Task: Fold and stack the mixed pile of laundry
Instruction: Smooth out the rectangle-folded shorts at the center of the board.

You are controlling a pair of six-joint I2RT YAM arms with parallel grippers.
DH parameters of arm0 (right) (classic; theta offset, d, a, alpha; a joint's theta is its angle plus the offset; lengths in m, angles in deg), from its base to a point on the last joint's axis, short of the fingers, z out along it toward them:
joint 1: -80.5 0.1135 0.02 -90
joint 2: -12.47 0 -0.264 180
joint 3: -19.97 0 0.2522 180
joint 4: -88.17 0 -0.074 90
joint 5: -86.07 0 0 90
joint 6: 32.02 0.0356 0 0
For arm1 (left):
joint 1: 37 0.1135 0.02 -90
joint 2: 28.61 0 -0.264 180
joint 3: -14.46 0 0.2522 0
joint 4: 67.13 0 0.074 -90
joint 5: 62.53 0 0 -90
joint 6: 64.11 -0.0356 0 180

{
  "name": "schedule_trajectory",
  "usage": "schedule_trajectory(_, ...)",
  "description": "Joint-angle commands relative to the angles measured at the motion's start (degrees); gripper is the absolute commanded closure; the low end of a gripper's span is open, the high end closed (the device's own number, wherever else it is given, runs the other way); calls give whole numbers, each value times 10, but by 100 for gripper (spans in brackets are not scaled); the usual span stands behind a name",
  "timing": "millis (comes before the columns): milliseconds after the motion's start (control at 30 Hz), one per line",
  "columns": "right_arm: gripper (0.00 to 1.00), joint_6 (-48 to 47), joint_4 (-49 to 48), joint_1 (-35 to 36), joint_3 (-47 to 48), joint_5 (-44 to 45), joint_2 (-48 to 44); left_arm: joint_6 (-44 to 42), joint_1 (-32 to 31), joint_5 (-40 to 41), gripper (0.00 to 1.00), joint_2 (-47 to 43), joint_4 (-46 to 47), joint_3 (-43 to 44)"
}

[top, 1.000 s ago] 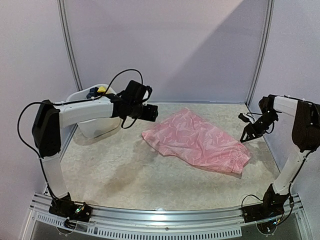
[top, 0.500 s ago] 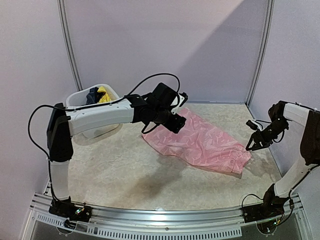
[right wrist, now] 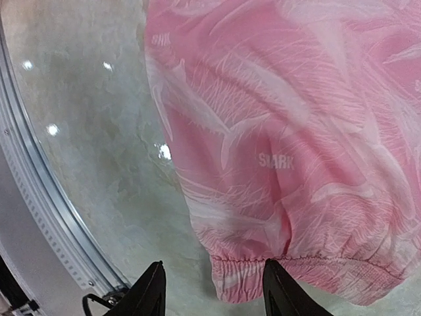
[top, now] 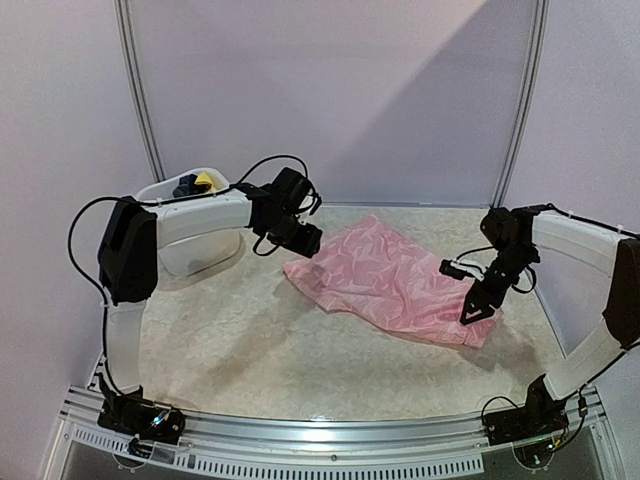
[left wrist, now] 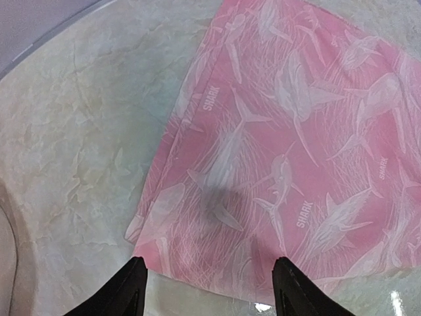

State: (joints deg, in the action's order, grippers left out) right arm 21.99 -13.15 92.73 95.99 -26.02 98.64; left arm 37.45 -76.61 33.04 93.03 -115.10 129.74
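One pink garment (top: 395, 282) is lying spread, unfolded, on the surface (top: 250, 350); other pieces (top: 195, 183) are waiting in the tub (top: 190, 258). Above it, left pincer (left wrist: 210, 289) and right pincer (right wrist: 214, 289) are hovering, jaws apart, empty. Nothing stacked.

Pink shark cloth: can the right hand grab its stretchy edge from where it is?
Probably yes. The right hand is open, right by the elastic edge of the pink shark cloth, and nothing lies between them. The left hand is at the far corner.
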Motion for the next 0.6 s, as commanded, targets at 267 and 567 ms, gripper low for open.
schedule_trajectory(267,46,-96,-61,59,-103,209,-46,86,74,-40,26,13,-37,-28)
schedule_trajectory(567,57,-139,-148,62,-181,296,-42,141,87,-67,29,36,-6,-66)
